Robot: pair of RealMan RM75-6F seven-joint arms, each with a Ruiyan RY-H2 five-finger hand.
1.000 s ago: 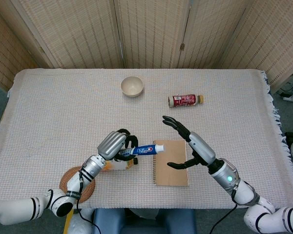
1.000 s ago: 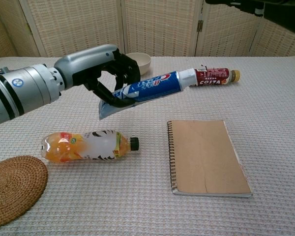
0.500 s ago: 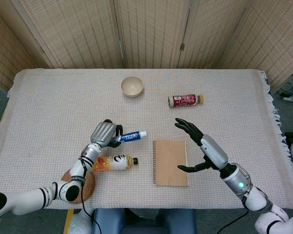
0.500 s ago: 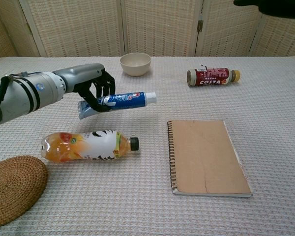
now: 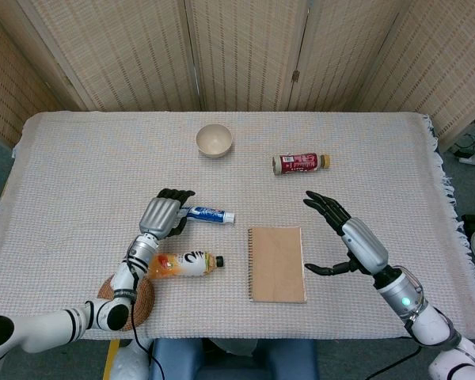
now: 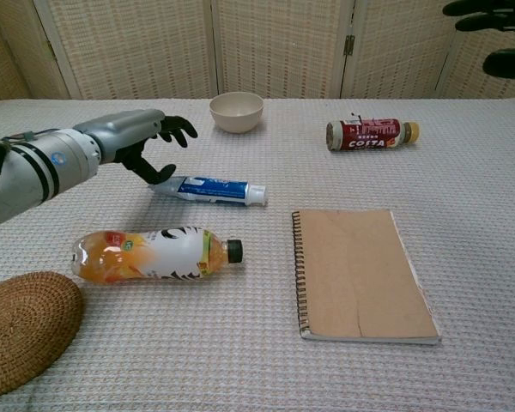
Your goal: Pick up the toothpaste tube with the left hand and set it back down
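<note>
The blue and white toothpaste tube (image 5: 207, 214) (image 6: 213, 190) lies flat on the tablecloth, cap pointing toward the notebook. My left hand (image 5: 163, 214) (image 6: 142, 142) hovers just over the tube's flat tail end with its fingers spread and nothing in them. My right hand (image 5: 350, 241) (image 6: 489, 34) is raised above the table to the right of the notebook, fingers apart and holding nothing.
An orange-drink bottle (image 5: 184, 264) (image 6: 154, 253) lies just in front of the tube. A brown spiral notebook (image 5: 277, 264) (image 6: 363, 273) lies to the right. A woven coaster (image 5: 127, 297) (image 6: 21, 330), a cream bowl (image 5: 214, 140) (image 6: 237, 112) and a red bottle (image 5: 301, 163) (image 6: 369, 134) are also on the table.
My left hand lowered the toothpaste tube to the table and let go, its fingers spreading. The right hand drifted to the right and back.
</note>
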